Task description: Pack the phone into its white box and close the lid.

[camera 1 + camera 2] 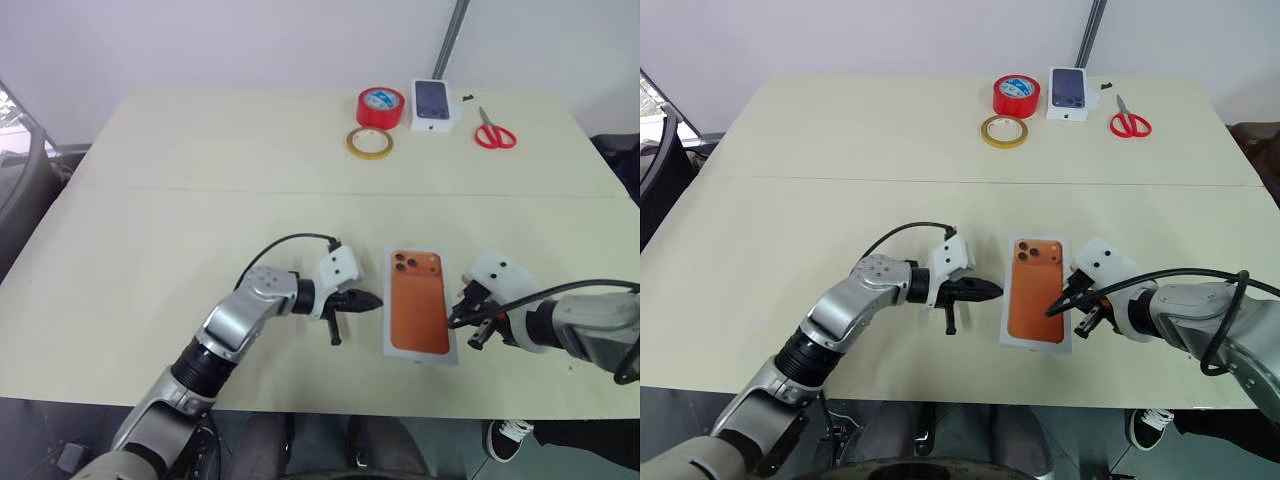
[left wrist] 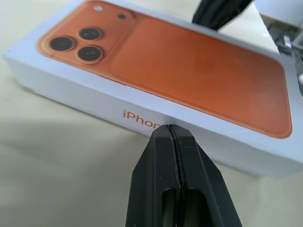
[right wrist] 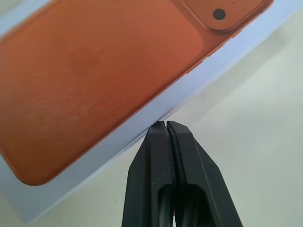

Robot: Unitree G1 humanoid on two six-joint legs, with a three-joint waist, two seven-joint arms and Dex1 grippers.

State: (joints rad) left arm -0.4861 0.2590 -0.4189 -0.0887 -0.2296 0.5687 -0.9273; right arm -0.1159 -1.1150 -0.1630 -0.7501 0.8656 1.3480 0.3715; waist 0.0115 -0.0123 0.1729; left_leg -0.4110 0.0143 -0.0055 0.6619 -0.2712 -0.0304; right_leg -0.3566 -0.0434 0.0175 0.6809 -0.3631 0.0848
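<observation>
A pale cream desk (image 1: 180, 240) seen from above, with two robot arms reaching in from the near edge. Between them, near the front of the desk, lies the closed white box; what faces up is the lid (image 1: 420, 304), a shallow white cardboard cover printed with a matte orange phone picture and three dark lens rings at its far-left corner. The lid appears fully seated over the white box, so the phone is presumably inside, hidden from sight, and the packing looks all but finished.

The left pincer (image 1: 372, 300) points rightward at the box's left long side. Its two black fingers are pressed together with nothing between them, their tips touching or almost touching the white side wall just below the orange lettering. The right pincer (image 1: 462, 318) is likewise shut and empty, its tips at the box's right long side. Judging by this, the two closed pincers bracket the box from opposite sides, probably to steady or square it, or to nudge the lid home.

The fingers are matte black plastic with a ridged inner face. The box edges are crisp and square.

Well apart, at the far edge, lie a red tape roll (image 1: 381, 106), a thinner tan tape ring (image 1: 369, 142), a smaller white box printed with a dark phone (image 1: 434, 104), and red-handled scissors (image 1: 494, 133).
</observation>
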